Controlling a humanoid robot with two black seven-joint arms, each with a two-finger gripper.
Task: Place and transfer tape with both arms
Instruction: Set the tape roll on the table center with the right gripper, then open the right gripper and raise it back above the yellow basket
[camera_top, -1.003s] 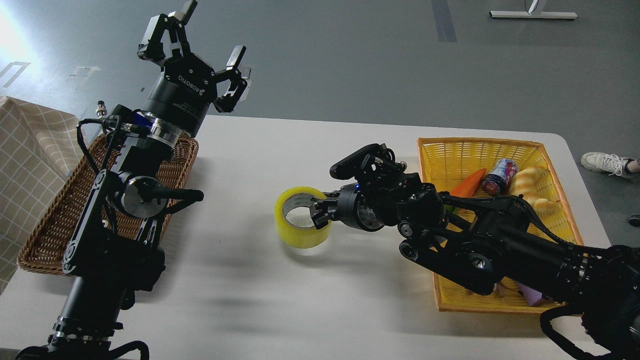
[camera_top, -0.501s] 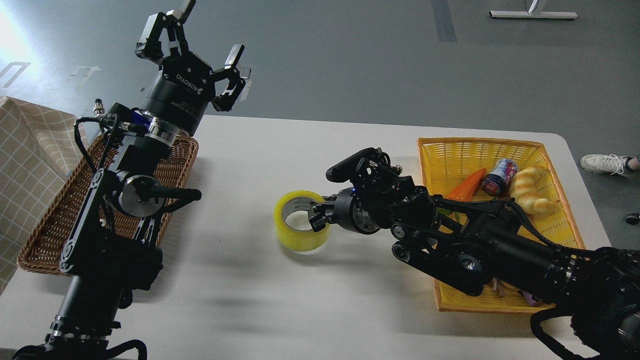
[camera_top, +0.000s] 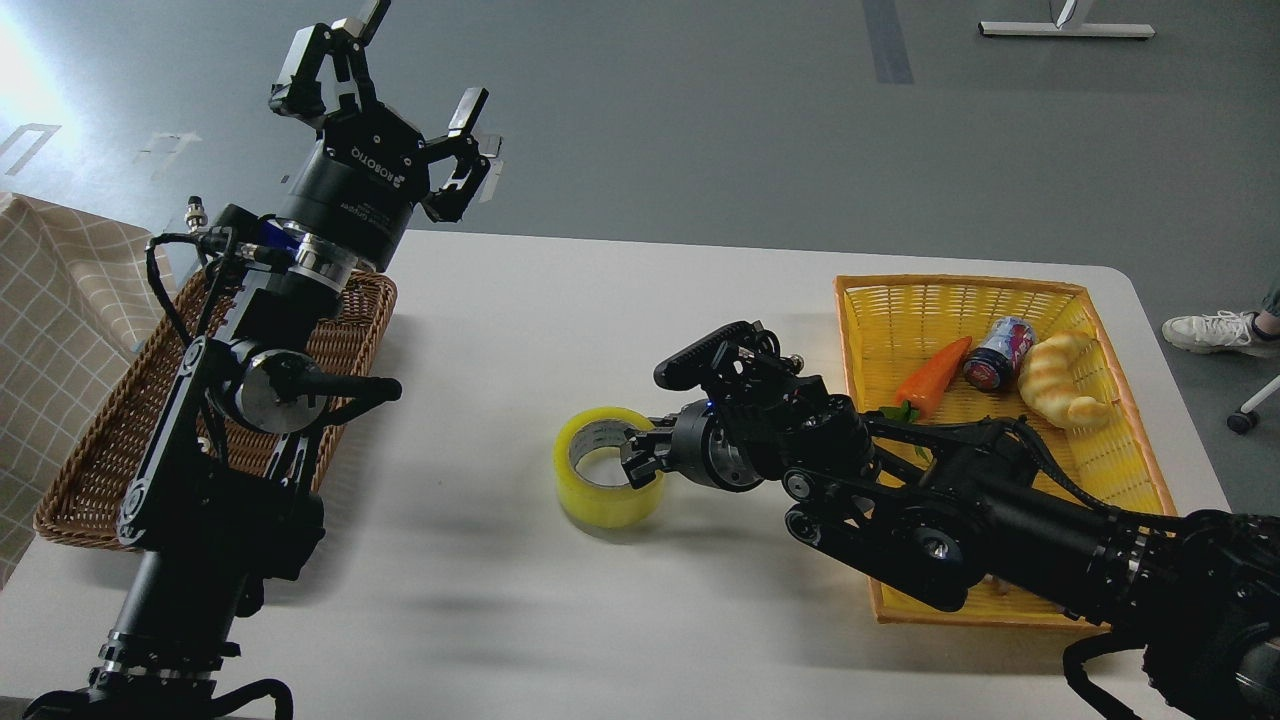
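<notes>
The tape (camera_top: 607, 466) sat on the white table (camera_top: 560, 310) near its middle, lying flat w/ the core hole facing up. Compared w/ half a sec before it had dropped a touch lower in view and shifted slightly right; its shadow looked tighter underneath — seemingly resting on the surface, though contact can't be fully confirmed.

Right gripper (camera_top: 640, 455) was pinching the roll's right wall, one finger inside the core, the rest outside by the yellow band. Right arm had lowered and pulled back a bit vs. the earlier frame, so more of the yellow basket (camera_top: 860, 300) showed: the carrot (camera_top: 932, 373) now mostly clear of the arm, next to the can (camera_top: 998, 352) and the croissant (camera_top: 1062, 380).

Left gripper (camera_top: 390, 110) was raised high above the far-left table edge, fingers spread wide, holding nothing — basically same pose as before, only a hair of drift. Brown wicker basket (camera_top: 100, 470) lay under and behind the left arm, unchanged.

At the right edge a white shoe (camera_top: 1215, 330) had stayed roughly put, and a chair caster (camera_top: 1243, 420) had come further into view.
</notes>
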